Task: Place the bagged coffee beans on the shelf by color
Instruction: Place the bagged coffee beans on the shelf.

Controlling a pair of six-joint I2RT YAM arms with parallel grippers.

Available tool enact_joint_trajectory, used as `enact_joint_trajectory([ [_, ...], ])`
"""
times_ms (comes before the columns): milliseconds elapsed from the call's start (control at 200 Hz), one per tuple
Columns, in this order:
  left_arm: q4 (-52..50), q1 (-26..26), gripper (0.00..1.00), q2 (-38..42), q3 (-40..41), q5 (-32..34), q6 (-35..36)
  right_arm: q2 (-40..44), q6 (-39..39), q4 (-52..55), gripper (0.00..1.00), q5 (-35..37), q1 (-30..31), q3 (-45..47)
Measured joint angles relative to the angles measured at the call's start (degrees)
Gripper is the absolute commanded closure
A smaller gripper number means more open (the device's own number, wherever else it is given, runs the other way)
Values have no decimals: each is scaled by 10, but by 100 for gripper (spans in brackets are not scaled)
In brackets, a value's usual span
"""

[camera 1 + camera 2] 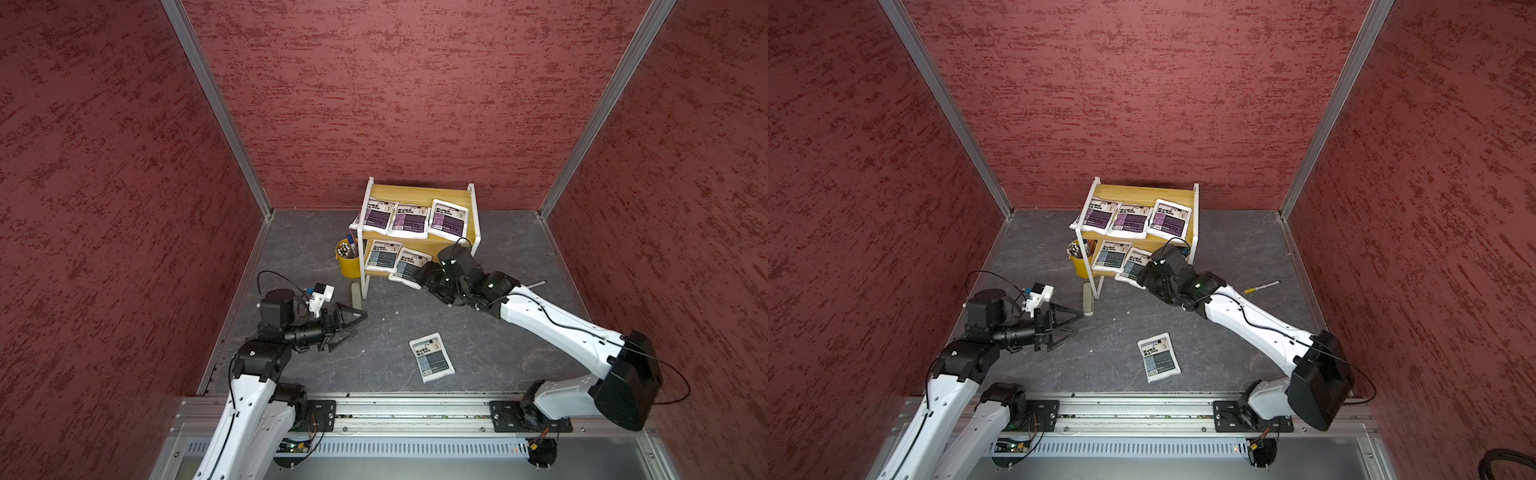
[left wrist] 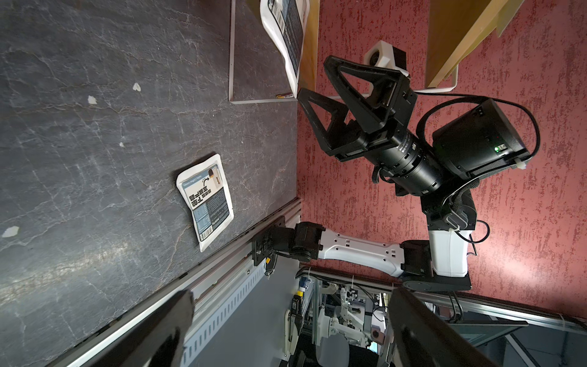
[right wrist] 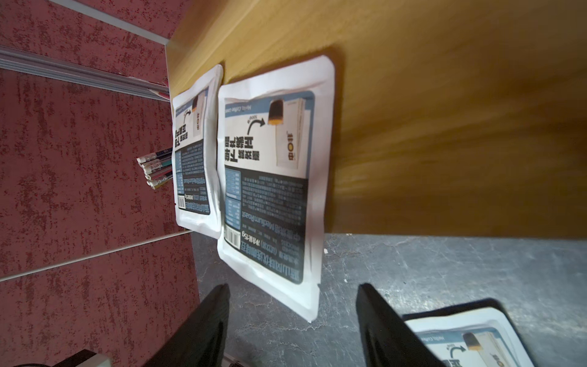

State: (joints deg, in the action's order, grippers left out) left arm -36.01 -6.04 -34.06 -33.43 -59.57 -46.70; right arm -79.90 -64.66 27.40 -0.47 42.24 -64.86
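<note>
Right gripper [image 3: 292, 286], spread, sits at a grey-blue pouch [image 3: 270, 190] overhanging the shelf [image 3: 444, 127]. Left gripper [image 1: 360, 323] gapes, empty.

Purple bags [image 1: 410, 220]: three, all on the shelf [image 1: 415, 194]. Grey-blue bags [image 1: 382, 257]: three, two on the shelf and one loose bag [image 1: 431, 357] near, on the counter [image 1: 523, 241]. Six bags in all. Shelf: one, two tiers. Yellow bucket [image 1: 348, 268]: one, left of the shelf; pens [image 1: 347, 249] in it too small to count. Pale case [image 1: 356, 293]: one. Loose pen [image 1: 1261, 286]: one, right. Arms: two, left arm [image 1: 249, 399], right arm [image 1: 557, 328]. Hands: two, left hand [image 1: 360, 323], right hand [image 2: 317, 78].
</note>
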Motion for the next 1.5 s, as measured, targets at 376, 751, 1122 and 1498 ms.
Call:
enact_joint_trajectory([
  [376,10,0,0,3,7,0,-11,19,-2,8,35,-1,54,7],
  [751,19,0,0,3,9,0,-13,17,-10,-24,55,-4,95,36],
  [1122,9,4,0,3,9,0,-8,-45,-14,-109,91,-34,64,49],
  [1498,9,10,0,-5,9,0,-5,-60,-9,-127,92,-54,15,49],
])
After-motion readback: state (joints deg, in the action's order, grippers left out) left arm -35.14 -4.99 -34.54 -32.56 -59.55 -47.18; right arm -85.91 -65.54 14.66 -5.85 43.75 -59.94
